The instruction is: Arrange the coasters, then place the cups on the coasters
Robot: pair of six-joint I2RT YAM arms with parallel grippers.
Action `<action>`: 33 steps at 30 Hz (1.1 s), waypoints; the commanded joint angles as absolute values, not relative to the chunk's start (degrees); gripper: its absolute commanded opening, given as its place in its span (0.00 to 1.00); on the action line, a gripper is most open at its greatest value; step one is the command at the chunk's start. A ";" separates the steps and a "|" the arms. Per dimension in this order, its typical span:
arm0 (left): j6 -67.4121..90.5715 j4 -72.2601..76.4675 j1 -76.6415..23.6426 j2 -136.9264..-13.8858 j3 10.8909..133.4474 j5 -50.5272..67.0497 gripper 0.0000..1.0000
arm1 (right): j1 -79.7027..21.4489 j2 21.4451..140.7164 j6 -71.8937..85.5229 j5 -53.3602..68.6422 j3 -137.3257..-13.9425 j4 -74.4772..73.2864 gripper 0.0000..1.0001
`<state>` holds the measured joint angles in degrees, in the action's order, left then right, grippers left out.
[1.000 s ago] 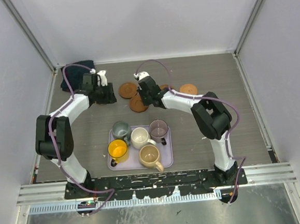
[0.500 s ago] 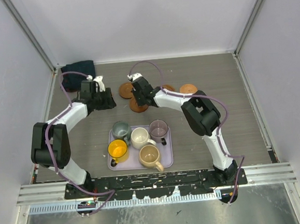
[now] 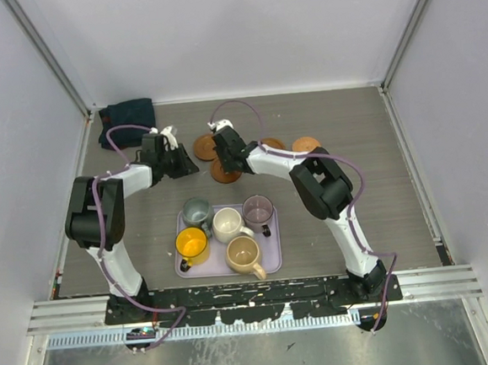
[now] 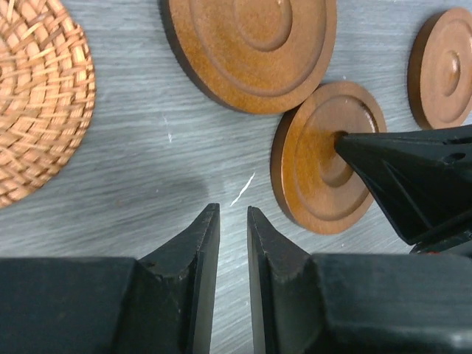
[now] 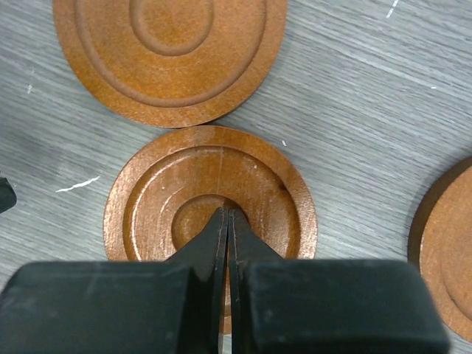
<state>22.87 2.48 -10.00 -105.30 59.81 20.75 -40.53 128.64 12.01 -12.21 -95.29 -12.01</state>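
Step in hand: arranging the coasters point(image 3: 306, 145); no cup is placed yet. The table point(image 3: 380, 189) carries the lavender tray point(image 3: 273, 258) behind both my pincers, toward my bases, with all five cups point(image 3: 229, 224) on it.

My right pincer point(image 5: 224, 215) is closed and empty, tips pressed on the centre of one coaster point(image 5: 147, 199). A second coaster point(image 5: 169, 51) lies just beyond it.

My left pincer point(image 4: 233, 215) hovers just left of that pressed coaster, jaws a narrow slit apart, holding nothing. A woven mat point(image 4: 37, 96) lies to its left.

Next move, as I judge it: slide the pressed coaster clear of its neighbours, with enough downward pressure that the tips do not skid off.
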 commanded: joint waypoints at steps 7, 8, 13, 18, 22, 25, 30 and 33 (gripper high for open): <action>25.97 9.33 -9.80 -111.35 65.32 22.52 0.20 | -36.13 129.72 15.54 -14.76 -96.30 -14.33 0.05; 26.01 9.02 -9.75 -112.04 65.77 22.52 0.20 | -35.86 129.79 15.41 -14.74 -96.51 -14.33 0.05; 26.44 8.43 -9.25 -114.86 66.99 22.78 0.17 | -34.66 130.10 15.38 -14.44 -97.27 -14.33 0.05; 26.60 8.37 -8.85 -115.79 67.73 22.66 0.16 | -34.37 129.83 15.38 -14.41 -97.12 -14.33 0.05; 26.19 7.19 -8.10 -117.35 70.11 22.92 0.15 | -34.28 129.86 15.38 -14.41 -97.12 -14.33 0.04; 25.96 5.67 -7.91 -118.75 72.24 23.57 0.14 | -34.19 129.82 15.30 -14.41 -97.23 -14.33 0.04; 25.90 5.11 -7.69 -119.32 73.45 24.79 0.15 | -33.89 129.98 15.21 -14.68 -97.45 -14.33 0.04; 25.89 4.77 -7.43 -117.70 73.00 25.67 0.17 | -33.52 130.08 15.14 -14.76 -97.84 -14.37 0.04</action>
